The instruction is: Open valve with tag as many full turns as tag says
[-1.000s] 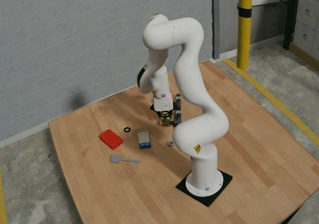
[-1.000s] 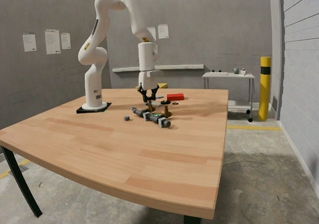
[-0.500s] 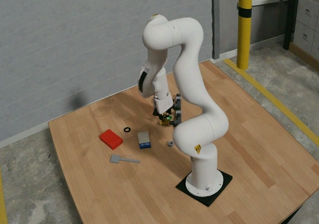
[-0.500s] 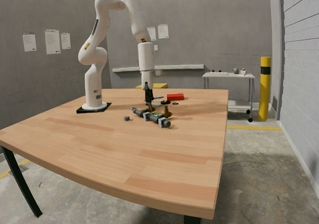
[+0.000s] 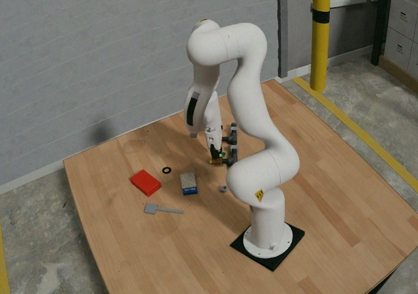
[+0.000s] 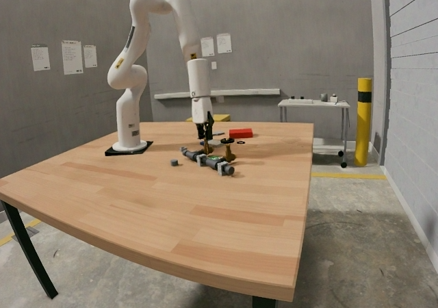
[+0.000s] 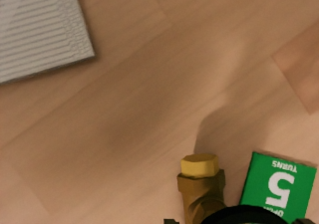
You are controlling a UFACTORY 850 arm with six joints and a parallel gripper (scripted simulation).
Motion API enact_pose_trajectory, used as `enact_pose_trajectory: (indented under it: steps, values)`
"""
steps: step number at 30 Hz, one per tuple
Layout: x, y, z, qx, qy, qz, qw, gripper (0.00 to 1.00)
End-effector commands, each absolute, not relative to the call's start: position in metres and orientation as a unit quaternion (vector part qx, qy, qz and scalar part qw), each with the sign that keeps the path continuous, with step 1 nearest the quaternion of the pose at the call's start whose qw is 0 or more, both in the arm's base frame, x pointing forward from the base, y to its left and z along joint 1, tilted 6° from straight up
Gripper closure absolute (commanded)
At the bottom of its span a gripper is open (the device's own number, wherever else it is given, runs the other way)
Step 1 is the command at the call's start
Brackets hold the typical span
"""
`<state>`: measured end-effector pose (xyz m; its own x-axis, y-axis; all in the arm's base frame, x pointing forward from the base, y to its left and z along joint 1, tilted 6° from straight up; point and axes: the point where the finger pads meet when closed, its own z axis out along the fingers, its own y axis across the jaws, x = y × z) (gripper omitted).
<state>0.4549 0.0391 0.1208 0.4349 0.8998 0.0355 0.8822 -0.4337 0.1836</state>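
A grey pipe (image 5: 232, 142) lies on the wooden table with brass valves on it. My gripper (image 5: 215, 152) points straight down and is shut on the black handwheel (image 7: 244, 216) of one brass valve (image 7: 201, 184). A green tag (image 7: 276, 186) reading "5 turns" lies right beside this valve. In the exterior view my gripper (image 6: 204, 131) stands over the pipe (image 6: 209, 160), and the tag (image 6: 214, 157) shows on the pipe's far side. Another valve with a black handwheel (image 6: 227, 141) stands free to the right of my fingers.
A red block (image 5: 145, 181), a black ring (image 5: 166, 170), a blue block with a ribbed grey top (image 5: 188, 183), a flat grey tool (image 5: 162, 210) and a small grey cap (image 5: 223, 188) lie around the pipe. The arm's base (image 5: 268, 240) stands near the front.
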Motion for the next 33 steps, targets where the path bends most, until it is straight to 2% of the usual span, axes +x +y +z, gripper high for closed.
enact_pose_trajectory:
  steps: [1, 11, 33]
  values:
    - [0.4560, 0.0394, 0.1217, 0.768, 0.638, 0.057, 0.031, 1.00]
    - [0.4560, 0.0394, 0.1217, 0.687, 0.724, 0.053, 0.021, 1.00]
    - [0.4560, 0.0394, 0.1217, 0.678, 0.733, 0.052, 0.021, 1.00]
